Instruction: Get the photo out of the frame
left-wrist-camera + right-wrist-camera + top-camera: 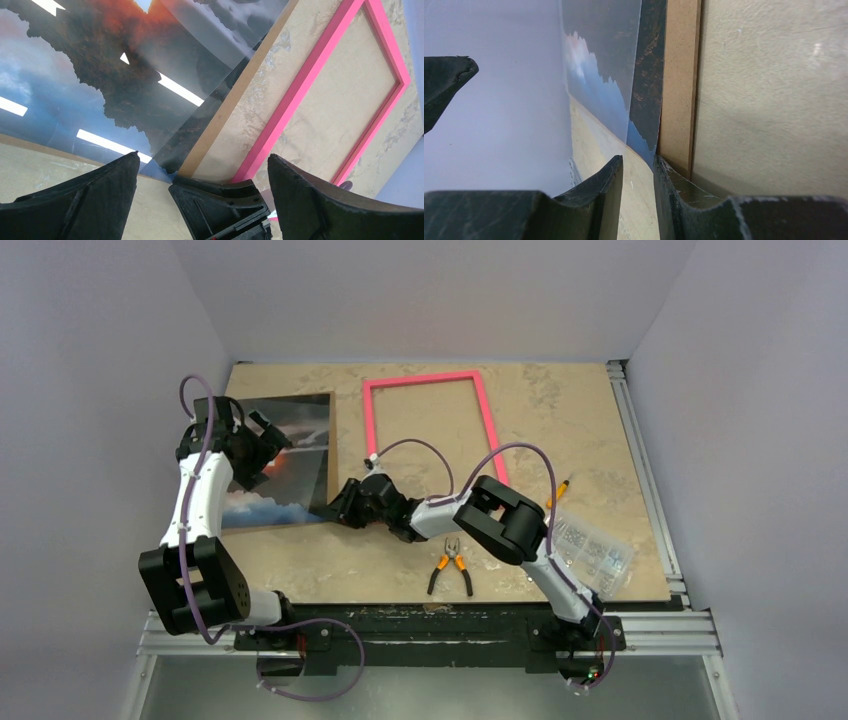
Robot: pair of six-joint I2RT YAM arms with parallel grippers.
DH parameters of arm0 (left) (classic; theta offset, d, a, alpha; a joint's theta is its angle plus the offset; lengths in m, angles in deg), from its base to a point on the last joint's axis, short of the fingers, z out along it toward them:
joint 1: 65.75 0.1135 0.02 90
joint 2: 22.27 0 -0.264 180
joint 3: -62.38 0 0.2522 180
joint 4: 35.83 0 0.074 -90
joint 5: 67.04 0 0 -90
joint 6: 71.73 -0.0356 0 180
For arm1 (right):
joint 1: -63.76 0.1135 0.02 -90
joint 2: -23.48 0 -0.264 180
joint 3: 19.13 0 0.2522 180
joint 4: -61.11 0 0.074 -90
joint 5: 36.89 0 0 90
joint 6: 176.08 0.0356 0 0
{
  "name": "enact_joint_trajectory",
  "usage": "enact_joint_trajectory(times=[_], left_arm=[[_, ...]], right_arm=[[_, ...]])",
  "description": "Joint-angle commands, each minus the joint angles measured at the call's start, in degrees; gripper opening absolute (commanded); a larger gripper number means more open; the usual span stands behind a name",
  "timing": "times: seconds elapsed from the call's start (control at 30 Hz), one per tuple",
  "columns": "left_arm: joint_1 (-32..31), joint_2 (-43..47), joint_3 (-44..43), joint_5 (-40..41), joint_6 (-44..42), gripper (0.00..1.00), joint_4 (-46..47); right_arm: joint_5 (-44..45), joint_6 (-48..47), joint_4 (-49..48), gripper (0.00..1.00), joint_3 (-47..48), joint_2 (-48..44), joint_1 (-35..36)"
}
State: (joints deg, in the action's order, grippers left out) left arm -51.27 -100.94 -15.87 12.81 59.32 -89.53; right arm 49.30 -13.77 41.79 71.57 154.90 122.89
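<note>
The photo (300,435) lay flat on the left part of the table (560,410), out of the frame (420,379). It rested on a brown backing board (235,95), with a clear sheet (210,45) set slightly askew over it. The pink frame lay just to its right, apart from it, bare tabletop showing through its opening.

The left gripper (262,445) hung above the photo with its fingers spread wide. The right gripper (638,167) sat low at the photo's near right corner with its fingers drawn almost together. I could not tell whether they pinched anything.

Nearer the arms lay orange-handled pliers (451,570) and a clear box of small parts (592,545).
</note>
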Motion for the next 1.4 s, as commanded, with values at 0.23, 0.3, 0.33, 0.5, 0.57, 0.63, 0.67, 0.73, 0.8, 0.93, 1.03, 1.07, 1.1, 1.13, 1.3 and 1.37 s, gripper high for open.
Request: enact_joint_trajectory(times=[0.23,0.3,0.33,0.5,0.57,0.63,0.67,0.73,0.8,0.93,1.03,1.07,1.1,1.13,1.3,1.37], left_arm=[[-0.15,1.67,-0.29,-0.22,0.69,0.95,1.51],[-0.16,1.77,-0.22,-0.28,0.69,0.95,1.49],[-0.15,1.86,-0.16,-0.3,0.69,0.95,1.51],[-0.16,2.72,0.66,-0.02,1.39,0.95,2.31],[-0.2,2.11,0.57,1.91,1.39,0.94,2.12],[0.04,-0.71,0.09,4.83,1.52,0.93,2.09],[0.74,-3.26,-1.1,4.15,1.16,0.92,0.56],[1.41,-7.38,-3.72,3.0,-0.36,0.88,-0.15],[1.82,-10.43,-3.47,0.93,-1.92,0.8,2.79],[3.93,-16.23,-4.83,-3.31,-2.64,0.69,1.25],[4.06,-13.73,-2.83,-1.63,-2.78,0.69,3.49],[4.19,-13.78,-2.93,-0.96,-2.68,0.68,3.26],[4.28,-14.5,-3.27,-0.91,-2.65,0.68,2.78],[4.43,-15.6,-3.55,-1.1,-2.58,0.68,2.53],[5.82,-20.84,-3.89,-2.59,-0.44,0.67,0.52],[6.25,-21.96,-4.0,-2.92,0.25,0.67,0.04]], right_arm=[[0.64,1.15,3.28,0.28,3.49,3.23,0.49],[4.1,0.31,8.13,0.32,2.39,1.07,1.11],[5.48,-0.24,8.68,0.33,1.59,0.18,1.35],[8.42,-1.34,17.74,0.33,4.07,-0.22,1.74],[8.95,-2.05,19.07,0.33,4.83,-0.09,1.91],[8.52,-2.18,18.7,0.33,5.11,0.36,1.93],[7.7,-2.22,16.99,0.33,4.48,0.42,1.95],[7.23,-2.09,14.97,0.34,3.7,0.32,1.88],[6.75,-2.07,14.37,0.35,3.28,-0.03,1.88],[5.7,-2.62,14.92,0.37,3.46,-0.29,1.86],[7.38,-3.77,17.95,0.38,4.27,-0.56,1.94],[7.68,-4.01,18.28,0.38,4.26,-0.7,1.95],[8.03,-4.24,18.48,0.38,4.16,-1.01,1.91],[8.19,-4.35,18.53,0.38,4.0,-1.19,1.94],[7.33,-5.43,19.43,0.4,4.68,-1.72,1.95],[7.29,-5.65,19.98,0.41,5.07,-1.72,1.95]])
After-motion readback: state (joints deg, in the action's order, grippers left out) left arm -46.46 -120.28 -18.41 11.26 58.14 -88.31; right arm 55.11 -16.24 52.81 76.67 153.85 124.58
